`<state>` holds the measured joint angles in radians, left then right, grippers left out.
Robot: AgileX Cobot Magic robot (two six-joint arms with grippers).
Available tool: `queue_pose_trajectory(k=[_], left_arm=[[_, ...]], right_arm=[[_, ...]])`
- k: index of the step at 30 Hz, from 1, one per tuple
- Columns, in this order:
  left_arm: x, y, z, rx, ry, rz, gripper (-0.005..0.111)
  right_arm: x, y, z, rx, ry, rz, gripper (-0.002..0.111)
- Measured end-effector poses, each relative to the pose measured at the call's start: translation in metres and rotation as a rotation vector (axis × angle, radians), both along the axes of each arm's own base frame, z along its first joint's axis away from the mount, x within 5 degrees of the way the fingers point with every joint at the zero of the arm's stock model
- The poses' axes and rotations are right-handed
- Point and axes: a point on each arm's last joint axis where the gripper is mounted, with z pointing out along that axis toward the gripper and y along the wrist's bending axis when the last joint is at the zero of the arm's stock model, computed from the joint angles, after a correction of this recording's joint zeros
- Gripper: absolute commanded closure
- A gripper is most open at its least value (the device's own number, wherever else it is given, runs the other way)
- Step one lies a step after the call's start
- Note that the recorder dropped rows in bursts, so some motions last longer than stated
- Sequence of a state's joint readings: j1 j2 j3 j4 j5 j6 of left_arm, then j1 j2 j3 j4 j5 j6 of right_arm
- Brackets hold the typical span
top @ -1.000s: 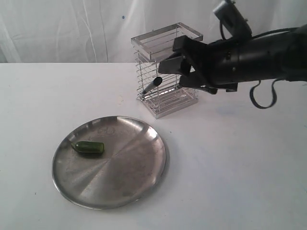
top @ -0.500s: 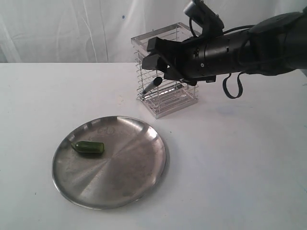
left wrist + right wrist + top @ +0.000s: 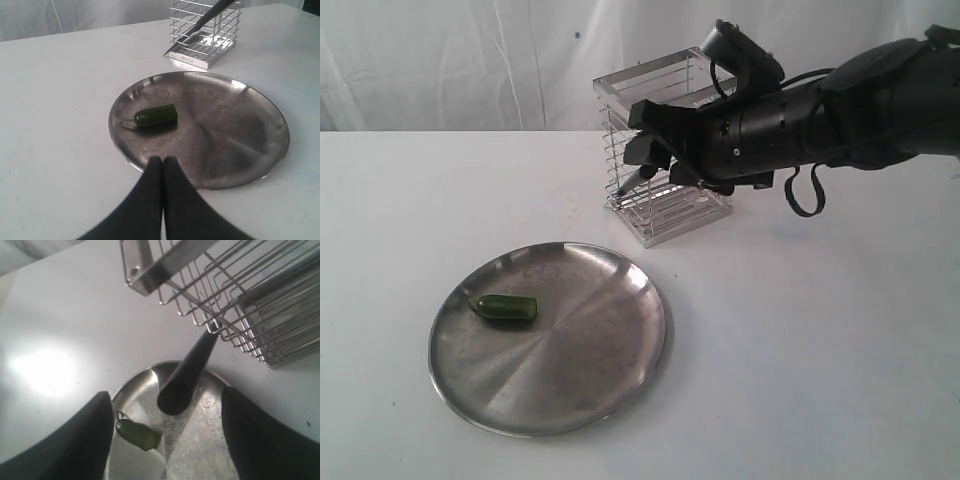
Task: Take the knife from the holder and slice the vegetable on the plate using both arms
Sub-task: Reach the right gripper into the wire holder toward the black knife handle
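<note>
knife leans in the holder, handle between the right gripper's spread fingers, ungrasped. left gripper pinched together. vegetable on plate. holder's base label unreadable.

Bright even light, soft shadows, table glare, blurred hand close-up
</note>
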<state>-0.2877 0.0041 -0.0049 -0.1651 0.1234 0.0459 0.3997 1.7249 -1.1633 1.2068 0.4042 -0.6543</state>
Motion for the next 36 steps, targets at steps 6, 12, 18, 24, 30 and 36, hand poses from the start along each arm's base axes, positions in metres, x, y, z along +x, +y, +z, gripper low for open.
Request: queue_pose_trajectory(k=[6,12,18,24,30,36], left_arm=[[0.0,0.0,0.0,0.0,0.0,0.0,0.107],[0.0,0.0,0.0,0.0,0.0,0.0,0.107],[0.0,0.0,0.0,0.0,0.0,0.0,0.107],[0.0,0.0,0.0,0.0,0.0,0.0,0.107],[0.0,0.0,0.0,0.0,0.0,0.0,0.107],[0.0,0.0,0.0,0.0,0.0,0.0,0.107]], right_arm=[[0.004,0.001,-0.01,-0.01,0.025,-0.008,0.049],[0.007,0.002,-0.017,-0.012,0.041,-0.02,0.049],[0.014,0.007,-0.015,0.013,0.042,-0.003,0.049],[0.021,0.012,-0.022,0.035,0.075,0.004,0.057],[0.022,0.013,-0.022,0.038,0.074,0.003,0.068],[0.022,0.013,-0.022,0.036,0.072,-0.001,0.076]])
